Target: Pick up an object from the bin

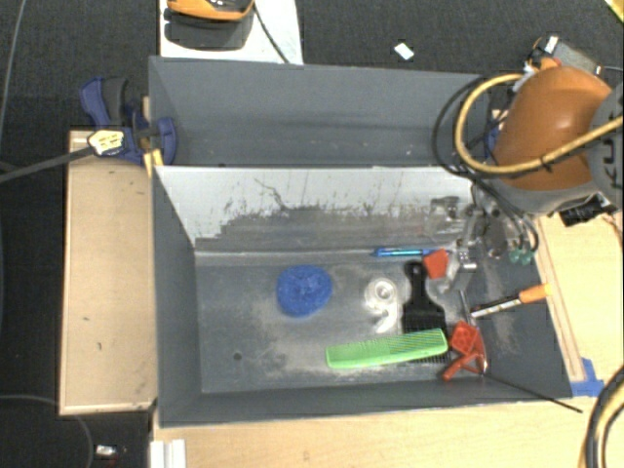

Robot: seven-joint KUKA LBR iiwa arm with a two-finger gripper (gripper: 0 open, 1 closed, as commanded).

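My gripper (464,253) hangs low at the bin's right side, close to the back wall. Just left of it lies a small orange-red piece (435,262), with a thin blue pen (399,253) stretching further left along the back. A black brush (420,306) rests directly below and to the left of the gripper. To the gripper's lower right is a screwdriver (505,302) with an orange handle, leaning on the bin's right slope. No thing shows inside the gripper.
A green comb (387,350) lies along the front, with a red clip (466,350) at its right end. A shiny clear thing (382,298) sits beside the brush, and a blue fuzzy ball (304,291) rests mid-bin. The arm's orange dome and cables hang over the right rim.
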